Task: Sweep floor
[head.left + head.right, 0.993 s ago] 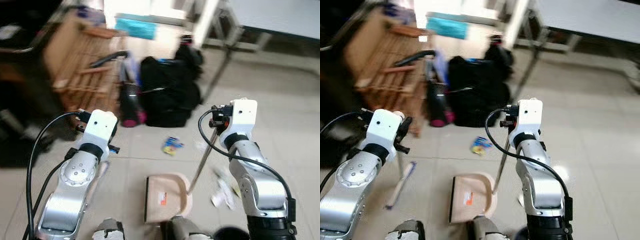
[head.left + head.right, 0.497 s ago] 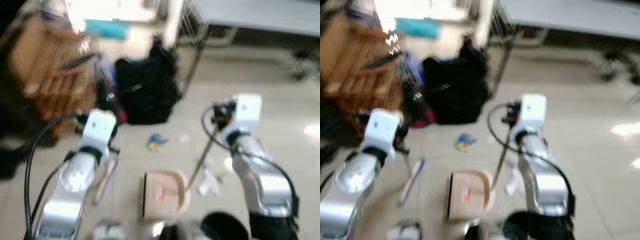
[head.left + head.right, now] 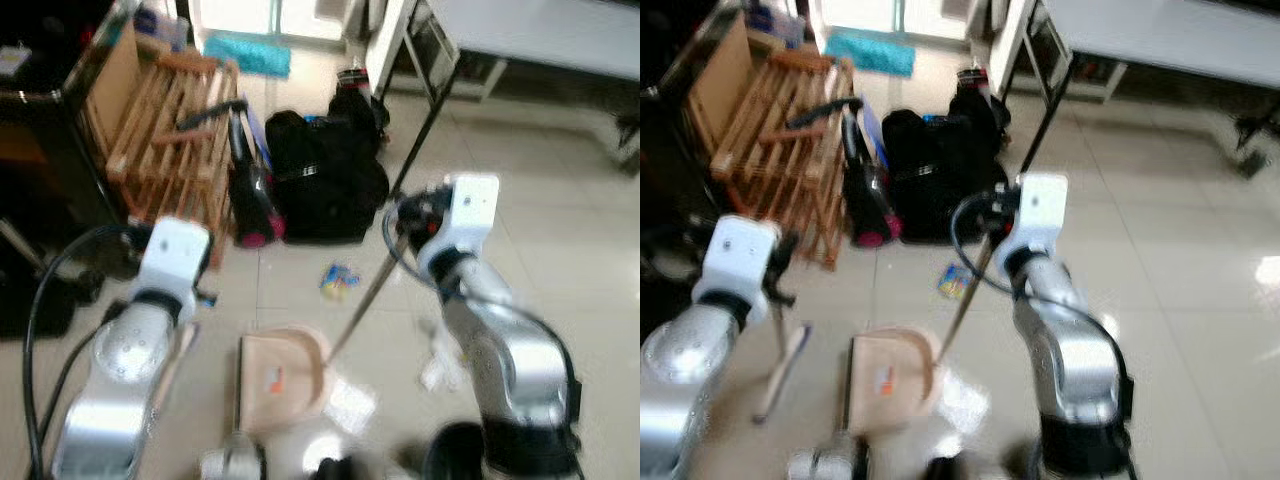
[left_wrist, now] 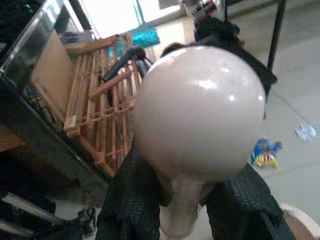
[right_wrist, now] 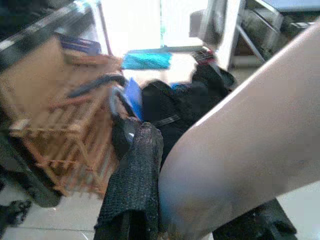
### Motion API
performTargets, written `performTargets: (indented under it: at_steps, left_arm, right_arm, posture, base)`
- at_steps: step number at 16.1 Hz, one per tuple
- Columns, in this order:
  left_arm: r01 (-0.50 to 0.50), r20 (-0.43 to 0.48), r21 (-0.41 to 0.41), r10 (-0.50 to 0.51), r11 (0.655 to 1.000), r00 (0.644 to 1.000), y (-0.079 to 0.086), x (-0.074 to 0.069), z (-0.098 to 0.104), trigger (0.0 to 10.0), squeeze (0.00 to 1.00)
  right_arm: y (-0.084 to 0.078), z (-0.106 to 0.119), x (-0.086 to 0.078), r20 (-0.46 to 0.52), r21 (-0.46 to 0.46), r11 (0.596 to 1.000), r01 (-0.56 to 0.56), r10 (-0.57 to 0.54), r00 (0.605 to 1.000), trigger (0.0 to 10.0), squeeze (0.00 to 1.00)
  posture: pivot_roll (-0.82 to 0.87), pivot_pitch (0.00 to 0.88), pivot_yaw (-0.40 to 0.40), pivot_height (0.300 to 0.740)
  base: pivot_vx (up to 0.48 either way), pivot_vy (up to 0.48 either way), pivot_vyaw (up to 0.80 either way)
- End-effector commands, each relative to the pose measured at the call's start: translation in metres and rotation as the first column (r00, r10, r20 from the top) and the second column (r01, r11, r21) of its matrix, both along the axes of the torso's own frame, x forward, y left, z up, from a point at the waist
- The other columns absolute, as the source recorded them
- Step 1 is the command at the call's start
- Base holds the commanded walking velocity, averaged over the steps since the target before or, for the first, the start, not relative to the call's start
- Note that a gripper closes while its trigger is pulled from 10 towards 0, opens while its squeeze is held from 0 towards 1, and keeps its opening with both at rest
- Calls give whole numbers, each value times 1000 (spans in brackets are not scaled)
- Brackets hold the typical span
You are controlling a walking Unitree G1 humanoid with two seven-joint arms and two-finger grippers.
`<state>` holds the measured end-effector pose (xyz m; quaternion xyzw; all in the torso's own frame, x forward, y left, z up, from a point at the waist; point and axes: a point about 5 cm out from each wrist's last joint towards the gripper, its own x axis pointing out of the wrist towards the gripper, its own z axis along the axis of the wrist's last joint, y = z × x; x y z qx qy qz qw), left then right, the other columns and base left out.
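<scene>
My left gripper point(image 4: 182, 212) is shut on the round beige knob of the broom handle point(image 4: 197, 115); the broom point(image 3: 780, 362) slants down to the floor on my left. The right gripper point(image 3: 402, 222) is shut on the long thin handle point(image 3: 362, 300) of the beige dustpan point(image 3: 278, 378), which rests on the tiles in front of me. In the right wrist view a black finger point(image 5: 134, 185) presses against that handle point(image 5: 235, 150). A blue and yellow wrapper point(image 3: 338, 280) lies beyond the pan. White paper scraps point(image 3: 350, 402) lie by the pan's right edge, with more white scraps point(image 3: 440, 366) under my right arm.
A wooden slatted rack point(image 3: 165, 130) stands at the left rear with dark furniture point(image 3: 40, 120) beside it. Black bags point(image 3: 325, 175) sit on the floor straight ahead. A table point(image 3: 540, 30) with a slanted black leg point(image 3: 420, 130) is at the right rear. Pale tiles point(image 3: 560, 230) stretch to the right.
The whole view swung and blurred. Against the wrapper and the bags, the dustpan now lies further left, and white scraps sit beside its right edge.
</scene>
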<state>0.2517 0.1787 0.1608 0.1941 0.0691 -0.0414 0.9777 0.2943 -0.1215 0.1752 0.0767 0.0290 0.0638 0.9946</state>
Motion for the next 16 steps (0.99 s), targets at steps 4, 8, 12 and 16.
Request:
performTargets:
  at_steps: [4, 8, 12, 16]
  left_arm:
    - [46, 32, -2, -46, 999, 998, -5, 2, 9, 10000, 0]
    - [104, 11, -38, -104, 994, 995, -20, 8, -2, 10000, 0]
    - [172, 3, -56, -172, 983, 985, -33, 13, -1, 10000, 0]
    - [158, 50, -129, -152, 979, 987, -35, 27, 2, 10000, 0]
  right_arm:
    - [-31, -13, -11, 50, -51, 972, 230, -227, 973, 10000, 0]
    - [-57, -27, -33, 103, -116, 921, 373, -362, 926, 10000, 0]
    - [-71, -43, -48, 92, -106, 887, 450, -442, 892, 10000, 0]
    - [-66, -38, -48, 118, -151, 880, 451, -436, 892, 10000, 0]
  posture:
    - [168, 140, -86, 740]
    - [140, 113, -33, 740]
    - [133, 96, 47, 740]
    - [79, 114, 8, 740]
  base:
    - [0, 450, 0]
    - [0, 448, 0]
    - [0, 449, 0]
    - [0, 298, 0]
